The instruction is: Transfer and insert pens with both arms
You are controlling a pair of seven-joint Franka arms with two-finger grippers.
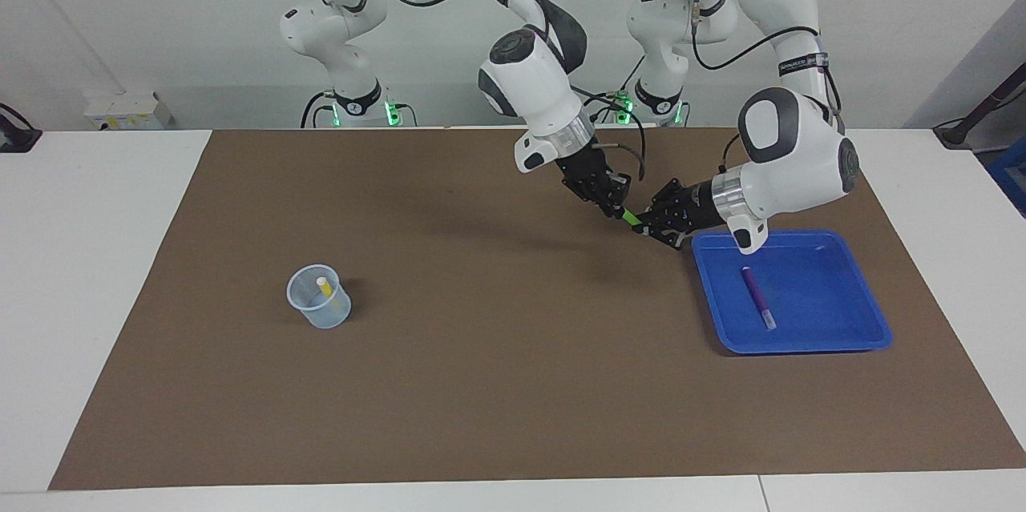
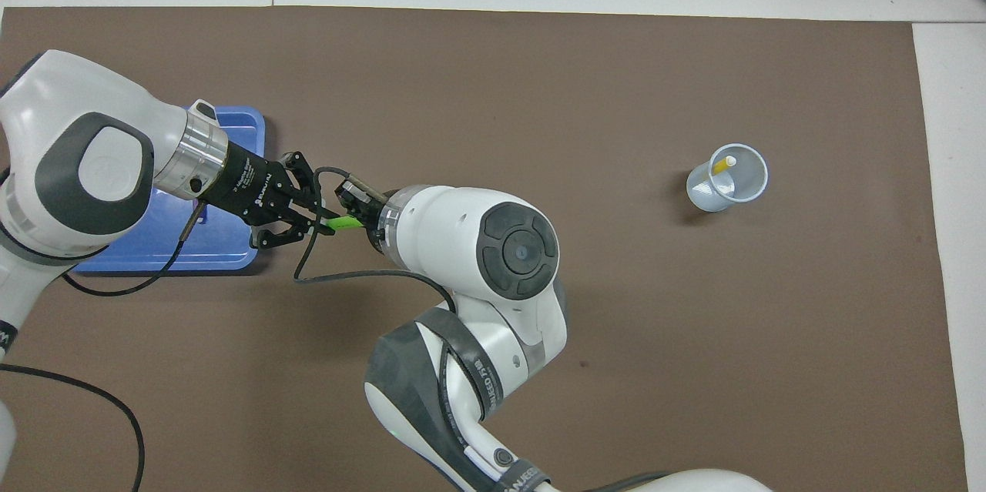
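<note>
Two grippers clamp one green pen (image 1: 629,216) above the mat beside the blue tray (image 1: 870,312); left gripper (image 1: 646,223) and right gripper (image 1: 616,206) both clenched on it; handover step; you next release the left, I judge.

One camera sits high across the tabletop (image 1: 120,272), facing the robots and taking in the whole brown mat (image 1: 481,384) from a distance. The other hangs above the robots' end, looking steeply down and forward. Both share the mat, the blue tray (image 1: 874,332) (image 2: 231,257) and the clear cup (image 1: 319,308) (image 2: 724,182).
</note>
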